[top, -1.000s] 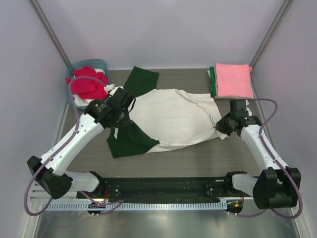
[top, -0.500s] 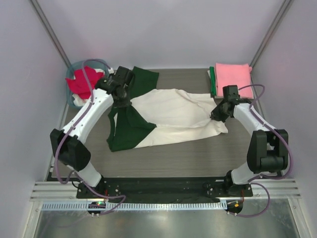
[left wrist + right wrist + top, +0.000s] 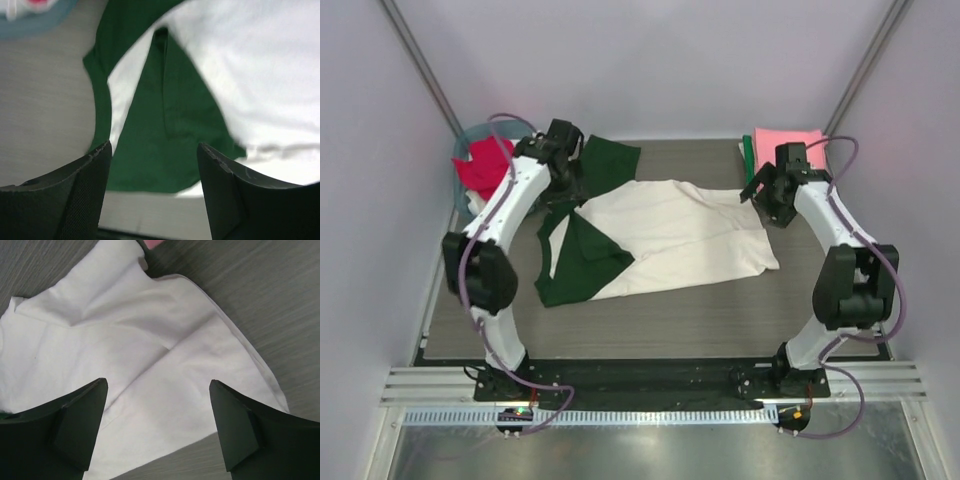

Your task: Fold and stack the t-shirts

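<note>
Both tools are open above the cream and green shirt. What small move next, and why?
I'd probably lower the left tool onto the far green sleeve and pinch it, ready to fold inward. Both it and the right tool are open and empty; the near sleeve already lies over the cream t-shirt, while the far one sticks out flat.

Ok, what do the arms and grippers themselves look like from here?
The left arm and right arm have white link shells and bulky black joints, with a mauve cable looping loosely along each. The left gripper and right gripper are black, each with two blunt wedge-shaped fingers.
</note>
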You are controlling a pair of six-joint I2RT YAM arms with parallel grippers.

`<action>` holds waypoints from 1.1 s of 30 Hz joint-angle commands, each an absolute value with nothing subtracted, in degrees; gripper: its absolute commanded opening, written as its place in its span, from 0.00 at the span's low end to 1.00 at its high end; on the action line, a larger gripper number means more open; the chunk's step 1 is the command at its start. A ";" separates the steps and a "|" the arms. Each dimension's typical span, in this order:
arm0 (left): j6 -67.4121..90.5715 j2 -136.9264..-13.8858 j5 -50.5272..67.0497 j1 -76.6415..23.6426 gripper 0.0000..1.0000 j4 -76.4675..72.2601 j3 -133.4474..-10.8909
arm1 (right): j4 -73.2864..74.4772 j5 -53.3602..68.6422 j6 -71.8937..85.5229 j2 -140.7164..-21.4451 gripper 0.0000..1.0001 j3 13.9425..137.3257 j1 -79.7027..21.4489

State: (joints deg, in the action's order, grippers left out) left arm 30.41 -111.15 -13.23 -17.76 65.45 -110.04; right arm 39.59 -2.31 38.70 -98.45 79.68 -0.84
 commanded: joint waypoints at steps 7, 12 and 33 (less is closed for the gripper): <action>42.17 -77.12 -9.14 -18.55 0.70 53.72 -69.46 | 33.76 3.24 37.35 -76.03 0.74 51.53 7.45; 47.98 -69.97 -8.88 -18.28 0.70 46.25 -54.68 | 29.36 7.21 36.65 -75.85 0.73 43.68 10.46; 64.60 -73.82 -19.41 -18.19 0.65 33.84 -36.12 | 23.20 7.04 34.72 -88.15 0.71 47.72 11.69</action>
State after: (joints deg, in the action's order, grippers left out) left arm 62.41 -72.10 -15.25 -18.35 38.59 -35.48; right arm 25.30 8.49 36.03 -86.46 45.78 11.38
